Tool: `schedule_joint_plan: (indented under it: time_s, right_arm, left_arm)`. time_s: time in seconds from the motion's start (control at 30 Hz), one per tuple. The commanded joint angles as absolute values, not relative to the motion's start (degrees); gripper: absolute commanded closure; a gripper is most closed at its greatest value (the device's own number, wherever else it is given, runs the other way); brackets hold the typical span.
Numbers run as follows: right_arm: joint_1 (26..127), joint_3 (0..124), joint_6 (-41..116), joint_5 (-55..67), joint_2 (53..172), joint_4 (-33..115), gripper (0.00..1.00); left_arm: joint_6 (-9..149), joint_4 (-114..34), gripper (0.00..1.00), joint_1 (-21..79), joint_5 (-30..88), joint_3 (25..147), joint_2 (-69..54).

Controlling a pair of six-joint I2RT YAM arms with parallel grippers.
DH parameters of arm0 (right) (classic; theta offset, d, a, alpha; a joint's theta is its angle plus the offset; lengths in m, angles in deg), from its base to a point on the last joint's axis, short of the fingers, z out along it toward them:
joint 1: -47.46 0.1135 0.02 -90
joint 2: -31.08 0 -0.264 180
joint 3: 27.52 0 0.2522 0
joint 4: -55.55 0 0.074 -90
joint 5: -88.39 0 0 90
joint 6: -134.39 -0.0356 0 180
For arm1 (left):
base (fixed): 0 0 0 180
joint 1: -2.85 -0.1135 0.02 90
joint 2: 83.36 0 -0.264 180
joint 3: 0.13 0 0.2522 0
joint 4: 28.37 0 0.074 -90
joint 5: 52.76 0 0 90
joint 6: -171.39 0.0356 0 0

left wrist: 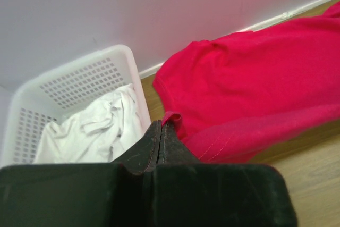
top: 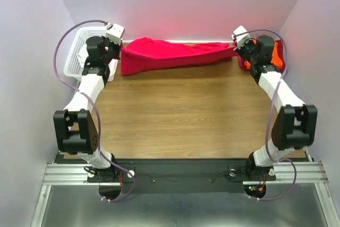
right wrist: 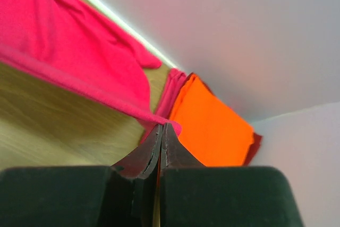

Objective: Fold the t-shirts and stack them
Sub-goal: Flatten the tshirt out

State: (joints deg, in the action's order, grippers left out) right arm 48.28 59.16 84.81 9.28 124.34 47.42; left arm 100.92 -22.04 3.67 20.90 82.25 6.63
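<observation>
"How far had it got when you looked?"

"Past halfway, I'd say. Across the far end of the table (top: 186,115) the pinkish-red t-shirt (top: 164,54) hung unfolded, stretched from one pincer to the other. Just to the outer side of the right pincer (right wrist: 162,129) lay the orange t-shirt (right wrist: 212,126), folded flat on top of the darker red t-shirt (right wrist: 254,145). So two looked done and stacked, and the third wanted folding and adding."

"And the arms?"

"Both reached far forward towards the back wall (top: 180,3), elbows bent back near their bases, wrists out at the far corners. The left pincer (left wrist: 161,129) had a white basket (left wrist: 79,78) just beyond it on its outer side, with white cloth (left wrist: 95,128) inside."

"Holding anything?"

"Each was pinched tight on that unfolded t-shirt, jaws pressed together on the cloth. The left had a hem corner, the right a drawn-out tip."
</observation>
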Motion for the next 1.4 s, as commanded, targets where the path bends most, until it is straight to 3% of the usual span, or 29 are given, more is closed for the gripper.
schedule_joint_plan:
  time_s: [0.0, 0.33, 0.37, 0.4, 0.43, 0.47, 0.53, 0.57, 0.63, 0.77, 0.83, 0.87, 0.93, 1.03, 1.17, 1.27, 1.37]
  right_arm:
    - [47.6, 57.1, 89.3, 11.6, 113.5, 45.6, 0.99]
    - [47.7, 35.9, 102.7, 16.8, 89.9, 25.0, 0.99]
    - [47.6, 34.4, 104.1, 16.8, 86.3, 22.6, 1.0]
    - [47.7, 32.7, 106.7, 16.8, 84.6, 19.9, 0.99]
    - [47.7, 31.8, 108.5, 16.8, 82.9, 16.9, 0.99]
    - [47.7, 31.0, 110.7, 16.1, 79.3, 11.6, 0.88]
    - [47.7, 29.8, 112.8, 15.3, 76.0, 7.4, 0.65]
    - [47.6, 29.8, 113.4, 15.2, 74.6, 3.8, 0.42]
    - [47.8, 30.2, 114.7, 15.3, 71.5, 1.0, 0.31]
    - [47.7, 33.0, 113.2, 15.3, 76.1, 0.9, 0.27]
    - [47.7, 35.7, 108.1, 16.3, 84.9, 1.4, 0.27]
    - [47.7, 38.6, 103.9, 17.1, 88.4, 1.6, 0.3]
    - [47.6, 42.9, 99.3, 18.9, 99.3, 2.0, 0.39]
    - [47.7, 50.9, 90.3, 19.0, 108.9, 2.4, 0.5]
    - [47.8, 56.7, 84.8, 18.5, 119.4, 2.7, 0.56]
    - [47.8, 57.3, 82.6, 18.8, 123.0, 2.8, 0.59]
    - [47.9, 55.8, 81.4, 18.4, 124.3, 2.7, 0.59]
  left_arm:
    - [116.1, -38.9, 1.0, 3.3, 14.9, 87.6, -1.9]
    - [149.7, -78.8, 1.0, 3.3, 3.2, 71.6, -24.2]
    - [155.9, -82.7, 0.97, 3.3, 2.3, 70.4, -27.2]
    - [158.6, -90.0, 0.9, 3.3, 2.3, 68.4, -28.6]
    - [160.6, -93.0, 0.76, 3.3, 2.4, 67.5, -30.1]
    - [161.6, -95.3, 0.41, 3.3, 3.7, 66.7, -33.1]
    - [164.3, -100.4, 0.01, 3.3, 5.5, 64.5, -36.3]
    - [164.8, -101.5, 0.01, 3.3, 6.5, 64.2, -39.4]
    - [165.3, -103.2, 0.01, 3.3, 7.8, 64.2, -42.0]
    - [157.2, -96.6, 0.02, 3.3, 6.4, 65.6, -38.8]
    - [148.7, -88.9, 0.15, 3.3, 5.7, 66.9, -31.7]
    - [146.0, -84.4, 0.31, 3.3, 5.3, 68.5, -28.8]
    - [139.9, -80.7, 0.4, 3.3, 4.8, 70.6, -20.0]
    - [133.0, -73.2, 0.46, 3.3, 5.8, 75.4, -8.9]
    - [125.8, -68.0, 0.57, 3.3, 8.8, 80.5, 1.6]
    - [128.4, -73.0, 0.58, 3.4, 6.0, 83.0, 5.7]
    - [131.1, -78.0, 0.52, 6.1, 3.6, 80.4, 5.6]
